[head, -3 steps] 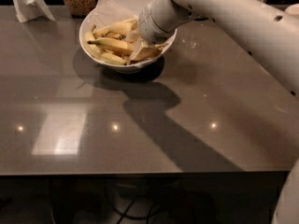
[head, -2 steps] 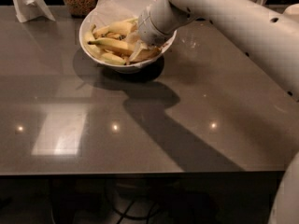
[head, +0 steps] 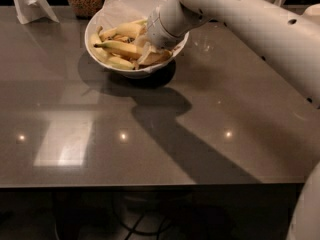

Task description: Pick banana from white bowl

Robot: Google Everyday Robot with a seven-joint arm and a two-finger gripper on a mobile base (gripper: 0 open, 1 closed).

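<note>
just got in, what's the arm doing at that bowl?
The robot's white arm reaches over the grey table into the wide, paper-lined white ceramic bowl. Its gripper is down among the fruit at the bowl's right side, beside the long slender yellow banana, which lies in the bowl, not yet lifted.

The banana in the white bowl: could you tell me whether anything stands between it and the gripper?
Nothing visible does. The gripper is inside the white bowl, at the end of the banana away from its stem; the other bananas lie beside it, not between. The wrist hides any contact.
</note>
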